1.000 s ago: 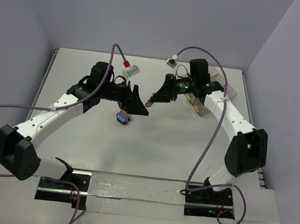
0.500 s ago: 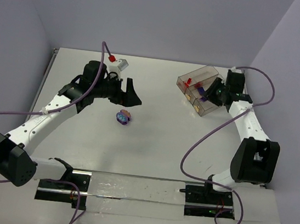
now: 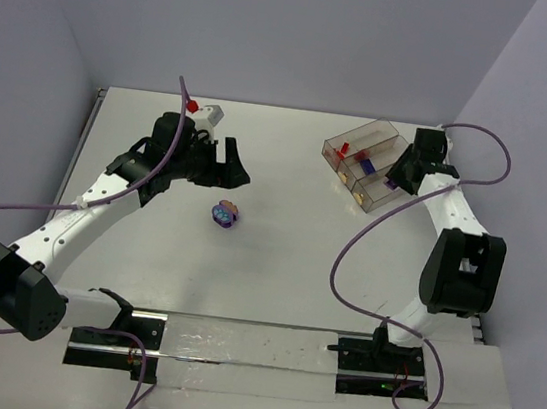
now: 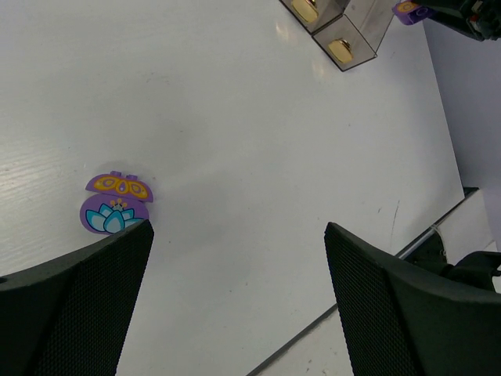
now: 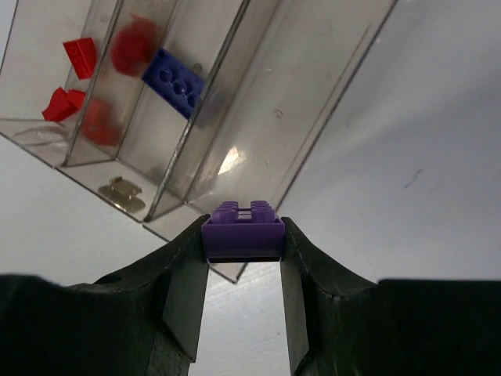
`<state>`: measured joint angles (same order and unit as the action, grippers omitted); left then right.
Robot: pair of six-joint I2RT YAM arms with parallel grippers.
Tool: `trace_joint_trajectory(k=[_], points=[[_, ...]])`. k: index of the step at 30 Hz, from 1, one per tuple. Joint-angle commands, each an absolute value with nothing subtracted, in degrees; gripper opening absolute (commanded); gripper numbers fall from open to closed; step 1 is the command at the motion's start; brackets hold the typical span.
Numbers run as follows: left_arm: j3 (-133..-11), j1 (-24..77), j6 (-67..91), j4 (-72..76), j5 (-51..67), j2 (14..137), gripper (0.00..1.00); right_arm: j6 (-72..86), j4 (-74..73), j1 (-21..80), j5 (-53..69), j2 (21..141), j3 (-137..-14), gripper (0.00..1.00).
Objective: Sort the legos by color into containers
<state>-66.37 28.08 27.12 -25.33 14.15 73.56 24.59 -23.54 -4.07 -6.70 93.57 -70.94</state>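
A clump of purple legos [image 3: 224, 215] with a blue flower print lies on the white table, and it also shows beside my left finger [image 4: 116, 205]. My left gripper [image 3: 230, 167] hangs open just behind it, with nothing between its fingers [image 4: 239, 229]. The smoky clear containers tray [image 3: 388, 139] stands at the back right. Red legos [image 5: 78, 56] lie in its left compartment and a blue brick [image 5: 174, 81] in the middle one. My right gripper [image 5: 243, 225] is shut on a purple brick [image 5: 243, 236], held at the tray's near right corner [image 3: 396, 178].
Gold clasps [image 5: 121, 192] sit on the tray's front wall. A corner of the tray [image 4: 344, 39] shows in the left wrist view. Purple cables loop off both arms. A metal rail [image 3: 236, 333] runs along the table's near edge.
My right arm swung from the table's middle back to the tray, carrying the purple brick. My left gripper drew back towards the far left.
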Motion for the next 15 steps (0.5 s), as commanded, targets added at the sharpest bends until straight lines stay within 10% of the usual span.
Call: trace_joint_trajectory(k=[1, 4, 7, 10, 15], points=[[-67.5, 27.9, 28.2, -25.7, 12.3, 72.4, 0.98, 24.9, -21.8, -4.5, -7.0, 98.0, -77.0, 0.07], [-67.5, 27.9, 28.2, -26.3, 11.7, 72.3, 0.99, 25.0, -21.7, -4.5, -6.0, 100.4, -78.3, 0.19], [-67.1, 27.9, 28.3, -27.1, 11.0, 72.0, 0.99, 25.0, -21.8, -4.5, -5.4, 102.3, -79.2, 0.62], [-66.6, 27.9, 28.5, -27.3, 10.1, 71.6, 0.99, 24.9, -22.5, -4.4, -5.5, 102.4, -80.1, 0.81], [-65.7, 27.9, 29.3, -27.7, 8.3, 71.5, 0.99, 24.8, -22.9, -4.4, -5.8, 99.2, -80.6, 0.88]])
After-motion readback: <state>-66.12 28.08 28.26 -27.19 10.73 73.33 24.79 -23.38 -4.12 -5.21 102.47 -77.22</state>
